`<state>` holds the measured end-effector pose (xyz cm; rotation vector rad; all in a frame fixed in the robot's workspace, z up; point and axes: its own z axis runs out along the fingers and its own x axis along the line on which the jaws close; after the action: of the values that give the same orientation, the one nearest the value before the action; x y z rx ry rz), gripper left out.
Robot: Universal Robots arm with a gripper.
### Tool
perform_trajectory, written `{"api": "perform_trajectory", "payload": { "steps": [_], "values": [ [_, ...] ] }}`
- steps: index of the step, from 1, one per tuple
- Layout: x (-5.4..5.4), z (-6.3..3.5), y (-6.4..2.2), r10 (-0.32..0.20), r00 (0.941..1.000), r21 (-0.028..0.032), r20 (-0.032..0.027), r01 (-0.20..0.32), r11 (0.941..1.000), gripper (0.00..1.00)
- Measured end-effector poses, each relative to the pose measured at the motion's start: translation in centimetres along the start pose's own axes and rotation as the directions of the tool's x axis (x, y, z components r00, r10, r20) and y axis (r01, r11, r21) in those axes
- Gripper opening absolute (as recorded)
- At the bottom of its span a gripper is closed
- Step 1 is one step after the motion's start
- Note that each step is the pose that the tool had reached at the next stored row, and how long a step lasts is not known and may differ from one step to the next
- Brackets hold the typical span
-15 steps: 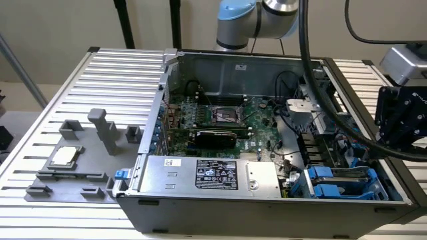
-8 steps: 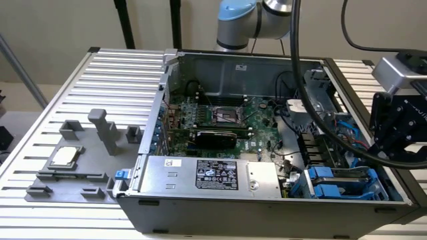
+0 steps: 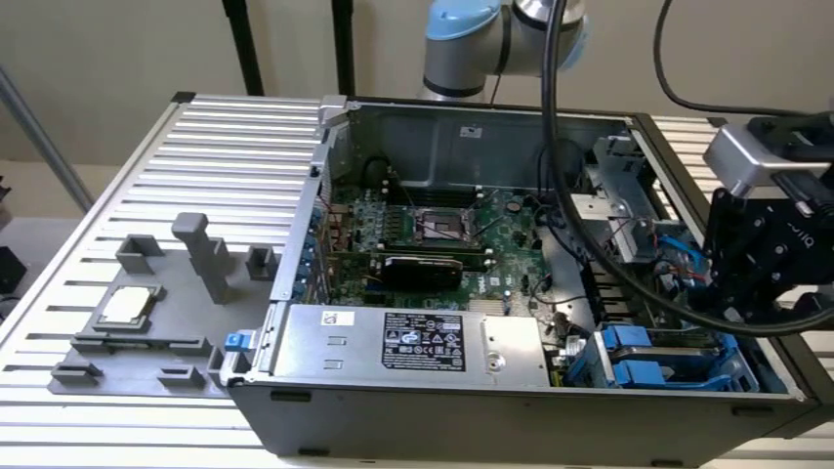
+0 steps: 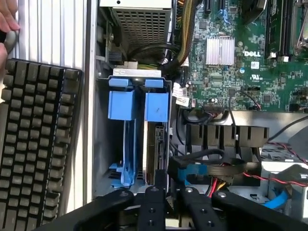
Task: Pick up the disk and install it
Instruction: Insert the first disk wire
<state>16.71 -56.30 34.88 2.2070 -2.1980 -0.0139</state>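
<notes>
The disk (image 4: 156, 154) stands on edge in the drive cage of the open computer case (image 3: 521, 415). Its silver-grey side shows under a bright blue carrier tab (image 4: 156, 107). Beside it sits a second blue carrier (image 4: 120, 103). In the exterior view both blue tabs (image 3: 632, 342) lie at the case's lower right corner. My gripper (image 4: 172, 209) hovers over the cage end farthest from the tabs. Its black fingers (image 4: 153, 207) stand a little apart, one above the disk's end, and nothing sits between them. The black gripper body (image 3: 749, 264) hangs over the case's right side.
A motherboard (image 4: 240, 53) and the power supply (image 3: 404, 337) fill the rest of the case, with cables (image 4: 211, 168) beside the cage. A black keyboard (image 4: 38, 144) lies outside the case wall, with a person's hand (image 4: 7, 24) at its end. A grey fixture (image 3: 156, 313) holds a small square chip.
</notes>
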Motion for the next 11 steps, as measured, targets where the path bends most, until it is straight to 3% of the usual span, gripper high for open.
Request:
{"api": "perform_trajectory", "payload": {
  "steps": [5,11],
  "values": [
    [0.0,0.04,0.36,0.0,1.0,0.0,-0.001,0.0,1.0,0.0],
    [0.0,0.07,1.45,0.0,1.0,0.0,-0.0008,0.0,1.0,0.0]
  ]
}}
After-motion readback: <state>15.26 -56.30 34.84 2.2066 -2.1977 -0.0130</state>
